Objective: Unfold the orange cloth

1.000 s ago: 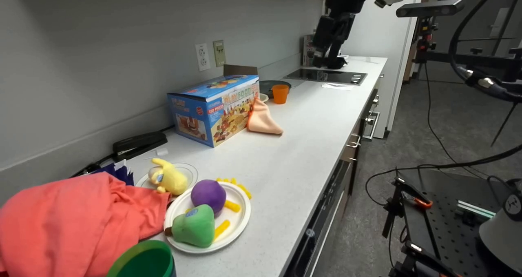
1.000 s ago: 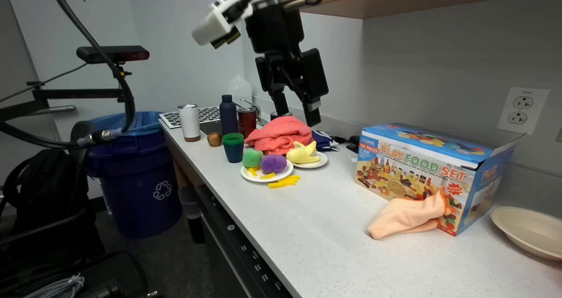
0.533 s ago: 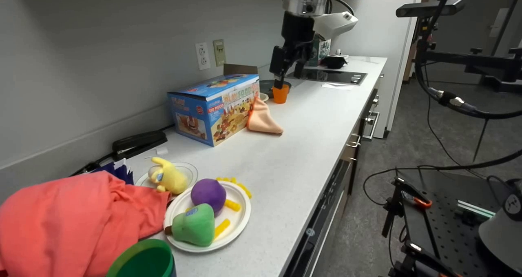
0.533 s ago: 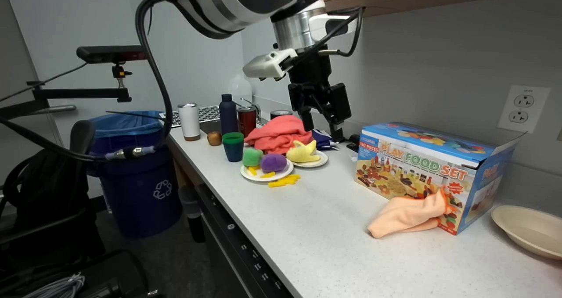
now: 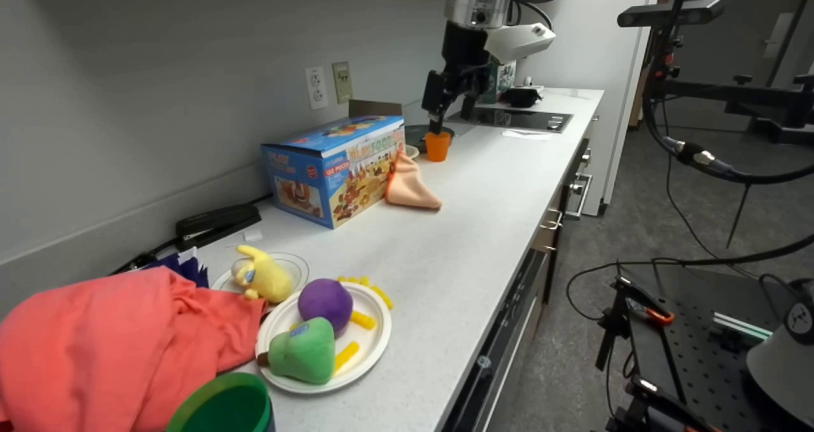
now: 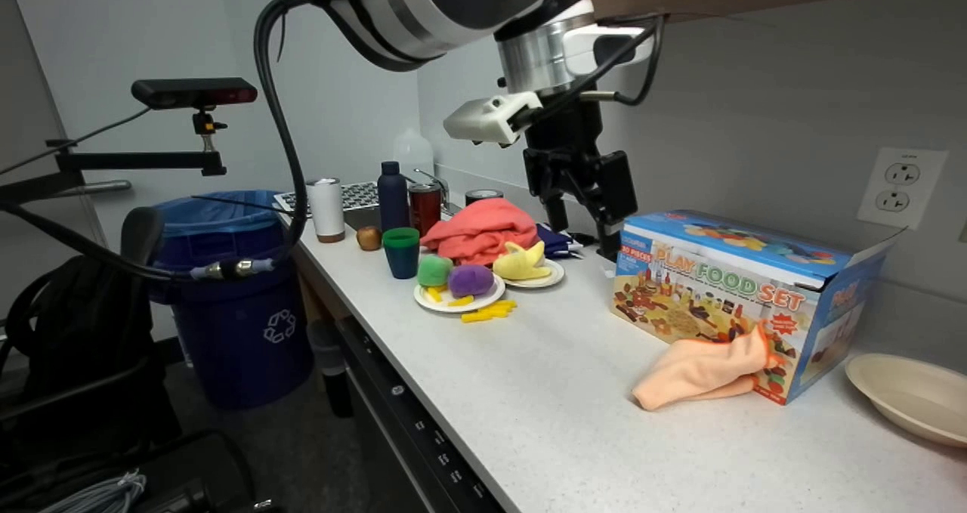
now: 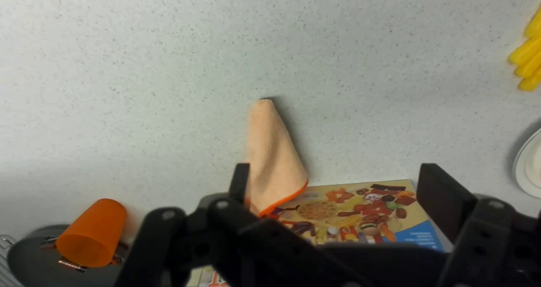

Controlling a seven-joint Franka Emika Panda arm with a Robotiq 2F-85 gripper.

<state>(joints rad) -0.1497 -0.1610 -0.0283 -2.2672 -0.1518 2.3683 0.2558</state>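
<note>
The gripper (image 6: 583,233) hangs in the air with its fingers wide apart, released; the orange cloth (image 6: 699,375) rests folded on the counter (image 6: 559,396).
From left to right in an exterior view, a blue bin (image 6: 227,339) stands near the counter. On the counter come a white tumbler (image 6: 326,211), a dark blue bottle (image 6: 392,202), a white plate (image 6: 496,291) with a purple plush toy (image 6: 470,280), and behind it a coral-red fabric heap (image 6: 483,232). Next hangs the gripper, apart from the cloth. Then comes the cloth: one end lies on the counter, the other, with bright orange edge, is raised against the printed front of the blue box (image 6: 718,279). Last, near the box, is a beige bowl (image 6: 914,396).
</note>
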